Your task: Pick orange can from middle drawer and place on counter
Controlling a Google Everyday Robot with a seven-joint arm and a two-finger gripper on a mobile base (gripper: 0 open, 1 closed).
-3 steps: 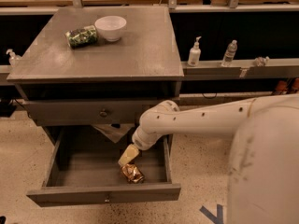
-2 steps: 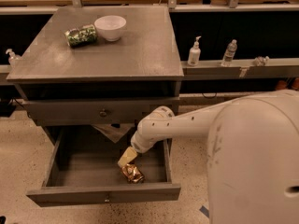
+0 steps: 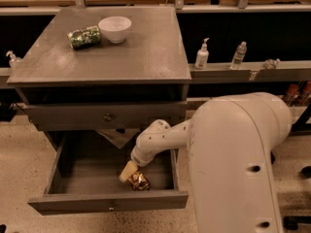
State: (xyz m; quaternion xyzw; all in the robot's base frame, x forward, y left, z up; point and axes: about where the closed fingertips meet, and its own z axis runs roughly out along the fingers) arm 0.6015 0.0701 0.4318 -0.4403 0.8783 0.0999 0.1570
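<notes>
The orange can [image 3: 140, 181] lies on its side in the open middle drawer [image 3: 73, 176], near the front right corner. My gripper [image 3: 128, 172] reaches down into the drawer and its pale tip sits right at the can's upper left, touching or nearly touching it. The white arm [image 3: 160, 140] bends down from the big arm housing at the right. The counter [image 3: 112, 57] is the grey top of the cabinet above the drawer.
A green patterned can [image 3: 84, 37] and a white bowl [image 3: 115, 28] sit at the back left of the counter. A closed drawer with a dark knob [image 3: 108, 117] is above the open one. Bottles [image 3: 202, 55] stand on a narrow shelf at right.
The arm housing has swung further into the foreground at right. The gripper has moved down at the can in the drawer. The can has not moved.
</notes>
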